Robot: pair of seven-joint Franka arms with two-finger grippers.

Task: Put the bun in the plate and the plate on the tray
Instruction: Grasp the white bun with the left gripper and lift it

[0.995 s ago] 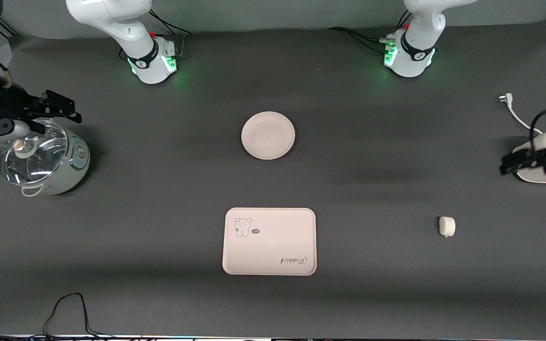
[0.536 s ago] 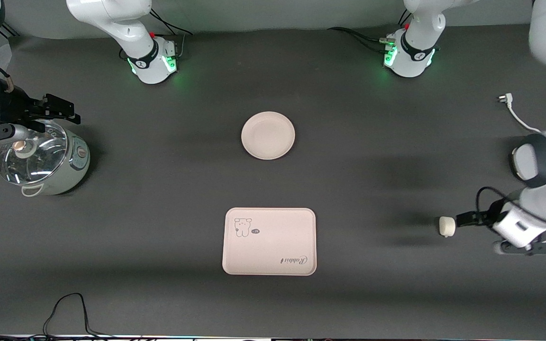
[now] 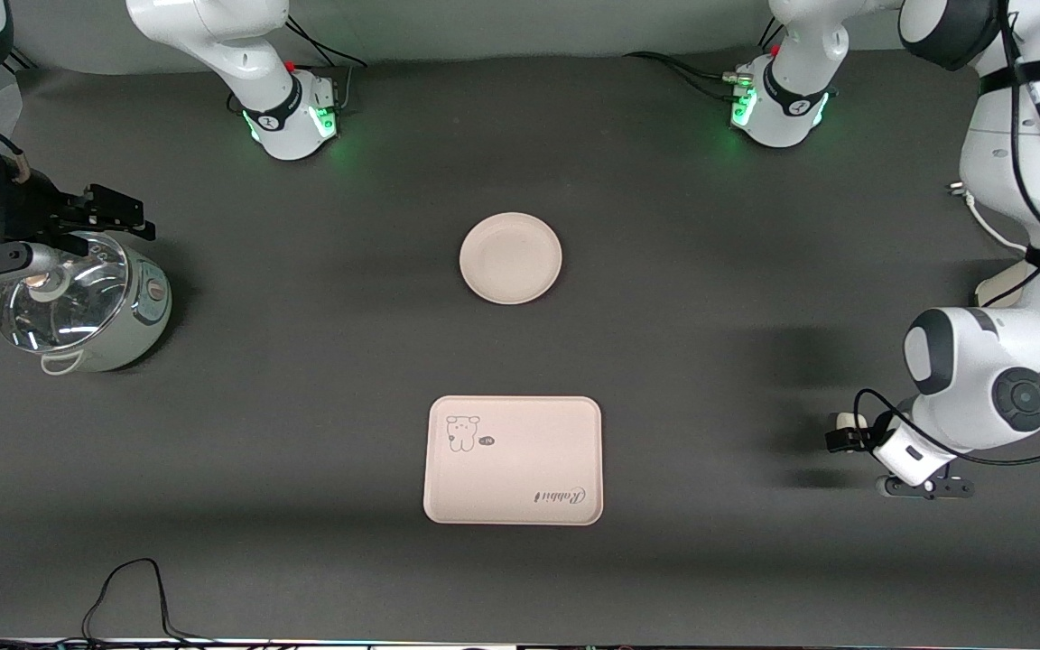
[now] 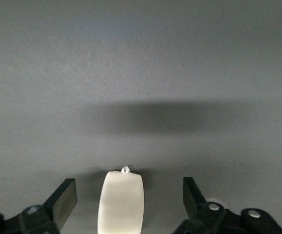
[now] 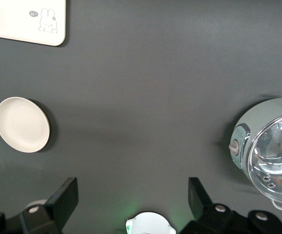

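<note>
The bun [image 3: 845,420] lies on the dark table toward the left arm's end, mostly hidden by the gripper. My left gripper [image 3: 843,435] is low at the bun and open. In the left wrist view the bun [image 4: 122,204] lies between the two spread fingers [image 4: 63,199], touching neither. The round plate [image 3: 511,257] sits empty mid-table. The tray [image 3: 514,460] lies nearer the front camera than the plate. My right gripper [image 3: 118,212] is open and empty, up over the pot. The right wrist view shows the plate [image 5: 22,124] and a corner of the tray [image 5: 26,19].
A pale green electric pot with a glass lid [image 3: 78,302] stands toward the right arm's end; it also shows in the right wrist view [image 5: 272,151]. A white object [image 3: 994,289] and a white cable with plug [image 3: 961,188] lie toward the left arm's end. A black cable [image 3: 136,587] lies at the front edge.
The left arm swung from the white object at the table's end down to the bun, and its open fingers now straddle it. The right arm barely moved.
</note>
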